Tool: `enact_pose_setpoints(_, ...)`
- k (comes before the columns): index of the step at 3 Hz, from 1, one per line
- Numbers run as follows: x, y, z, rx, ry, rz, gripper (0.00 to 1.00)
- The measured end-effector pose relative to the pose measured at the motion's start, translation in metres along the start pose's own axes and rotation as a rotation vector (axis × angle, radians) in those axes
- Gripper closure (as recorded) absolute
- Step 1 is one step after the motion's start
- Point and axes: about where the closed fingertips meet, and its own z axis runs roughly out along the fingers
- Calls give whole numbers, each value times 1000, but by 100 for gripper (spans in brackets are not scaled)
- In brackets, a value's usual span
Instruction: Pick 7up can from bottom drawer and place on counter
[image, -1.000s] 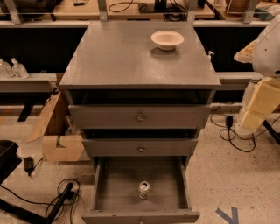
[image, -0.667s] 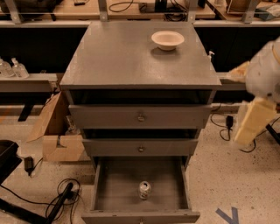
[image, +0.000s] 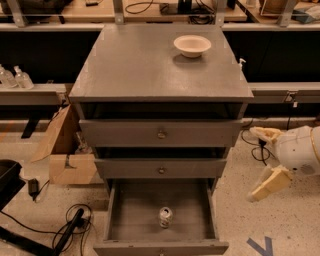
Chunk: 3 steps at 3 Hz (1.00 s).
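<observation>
The 7up can (image: 165, 217) stood upright in the open bottom drawer (image: 113, 212), near the middle of its floor and a little toward the front panel, touching neither side wall. Nothing held it. The gripper (image: 252, 165) hung low to the right of the cabinet, well apart from the can and outside the drawer, with its 2 cream fingers (image: 272, 182) spread wide and pointing left toward the cabinet.

By my judgement the task was at the approach step: the drawer was already out, the can not yet grasped. The next move would call for bringing the gripper over the drawer's right wall and down around the can, without striking the middle drawer (image: 160, 169), which overhung the back of the tray. The can looked light and smooth, so a nudge off centre could tip or roll it.

The counter (image: 145, 70) was a flat matte grey top, bare on its near and left parts. A cream bowl (image: 192, 45) sat at its far right. The top drawer (image: 160, 134) and the middle drawer were shut or nearly so.

Beyond the cabinet ran a light wooden workbench (image: 100, 11) with cables. An open cardboard box (image: 67, 160) stood on the speckled floor to the left, black cables (image: 70, 227) lay nearer, 2 clear bottles (image: 15, 77) sat on a ledge at far left, and a blue tape mark (image: 262, 246) showed at near right
</observation>
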Motion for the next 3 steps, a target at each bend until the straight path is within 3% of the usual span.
enact_pose_setpoints(1, 24, -19, 29, 80, -202, -1, 0)
enact_pose_setpoints(2, 40, -27, 47, 87, -261, -55, 0)
enact_pose_setpoints(3, 43, -28, 51, 81, -265, -53, 0)
